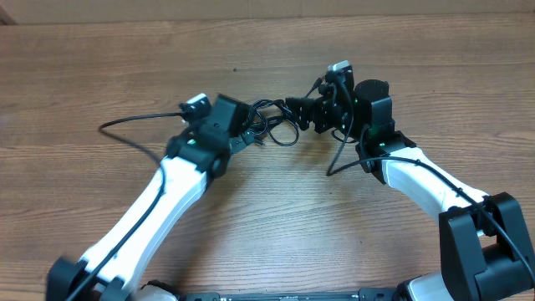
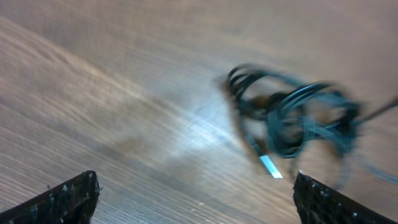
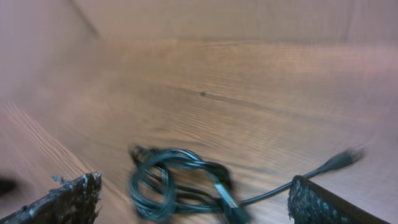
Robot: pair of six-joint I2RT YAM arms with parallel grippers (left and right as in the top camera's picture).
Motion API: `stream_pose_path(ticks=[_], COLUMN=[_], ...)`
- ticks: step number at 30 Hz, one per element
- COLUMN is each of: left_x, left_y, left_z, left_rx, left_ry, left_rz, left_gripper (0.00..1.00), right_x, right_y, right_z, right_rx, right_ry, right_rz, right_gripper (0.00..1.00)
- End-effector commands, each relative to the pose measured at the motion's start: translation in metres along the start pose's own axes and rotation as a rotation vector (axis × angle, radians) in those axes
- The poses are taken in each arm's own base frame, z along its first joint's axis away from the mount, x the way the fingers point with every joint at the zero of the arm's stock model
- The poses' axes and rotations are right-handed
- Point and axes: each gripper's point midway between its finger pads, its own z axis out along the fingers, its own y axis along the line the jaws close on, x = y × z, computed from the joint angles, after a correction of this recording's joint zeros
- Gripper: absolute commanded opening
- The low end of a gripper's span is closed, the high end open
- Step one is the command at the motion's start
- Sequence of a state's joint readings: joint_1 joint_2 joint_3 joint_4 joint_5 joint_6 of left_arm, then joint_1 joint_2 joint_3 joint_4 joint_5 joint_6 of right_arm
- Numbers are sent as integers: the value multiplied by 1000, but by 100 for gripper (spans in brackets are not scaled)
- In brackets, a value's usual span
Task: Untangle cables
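Note:
The cables (image 1: 274, 122) are a small knot of thin black loops on the wooden table, between my two grippers. My left gripper (image 1: 251, 134) comes at the knot from the left and my right gripper (image 1: 298, 110) from the right. The left wrist view is blurred: the left gripper (image 2: 196, 200) stands open with bare wood between its fingers, the cables (image 2: 292, 118) lie ahead to the right, and a silver plug tip (image 2: 270, 166) points down. In the right wrist view the right gripper (image 3: 194, 205) is open and the coiled cables (image 3: 174, 183) lie on the table between its fingers, gripped by neither.
The left arm's own cable loops out to the left of its gripper. The right arm's own cable runs beside the right arm. A free end with a plug (image 3: 342, 158) lies to the right of the coil. The table's far edge (image 1: 267, 18) meets a brown wall.

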State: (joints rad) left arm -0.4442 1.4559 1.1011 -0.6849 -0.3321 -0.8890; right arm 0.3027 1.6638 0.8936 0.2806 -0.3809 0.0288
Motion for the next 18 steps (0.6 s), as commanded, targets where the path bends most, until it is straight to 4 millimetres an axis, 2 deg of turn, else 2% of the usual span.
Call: stream_pose_path(ticks=[1,6,13,18], left_x=[-24,-27,-29,-27], left_y=[-3,1,0,1], left_z=[-22,-20,-20,-20], left_rx=[53,53,58,54], left_ry=[-61,-52,-56,-50], left_rz=[-12,-59,-85,-83], left_gripper=[100,100,100,100], right_x=[3,15,38,43], right_y=[4,2,6,13], right_z=[1,8,28,37], right_rx=[-19,-40,-129,-178], right_ry=[13,35,21,-17], right_rz=[-407,-580,-637,-711], right_gripper=[94,93,89,83])
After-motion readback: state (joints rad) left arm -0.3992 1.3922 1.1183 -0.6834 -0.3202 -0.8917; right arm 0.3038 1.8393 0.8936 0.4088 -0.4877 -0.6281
